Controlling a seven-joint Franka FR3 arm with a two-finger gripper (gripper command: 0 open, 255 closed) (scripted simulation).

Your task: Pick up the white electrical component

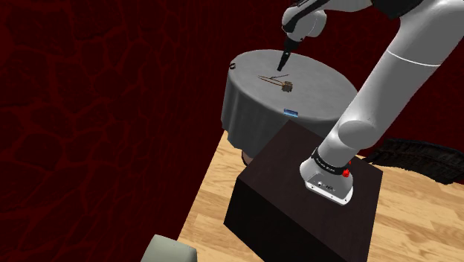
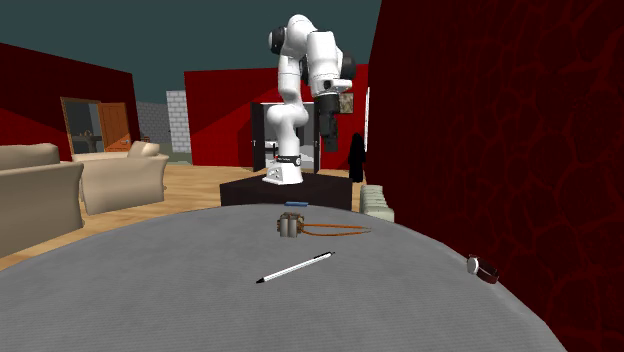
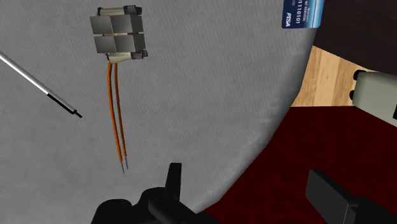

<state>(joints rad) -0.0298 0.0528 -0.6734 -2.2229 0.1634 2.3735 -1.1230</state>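
We are looking at a round grey counter (image 1: 323, 85) where the electrical component (image 3: 119, 35), a small grey block with pale end pieces, is lying near the middle, its two orange leads (image 3: 116, 114) trailing off across the surface. In the second exterior view it is sitting a little toward the far side of the counter, the leads running to that view's right, and a thin white pen (image 2: 295, 267) is lying nearer the camera, apart from it. A blue card (image 1: 291, 113) is resting at the counter's rim on the stand's side, beyond the component in that view. A small dark round object (image 2: 483, 269) is sitting at the rim on that view's right. The tool (image 3: 252, 189) is hanging in the air above the counter, touching nothing; its two black fingers (image 3: 173, 181) are standing wide apart with nothing between them, and the component is lying well clear of them. The arm is rising from the dark stand (image 1: 297, 201) on a wooden floor (image 1: 212, 186).
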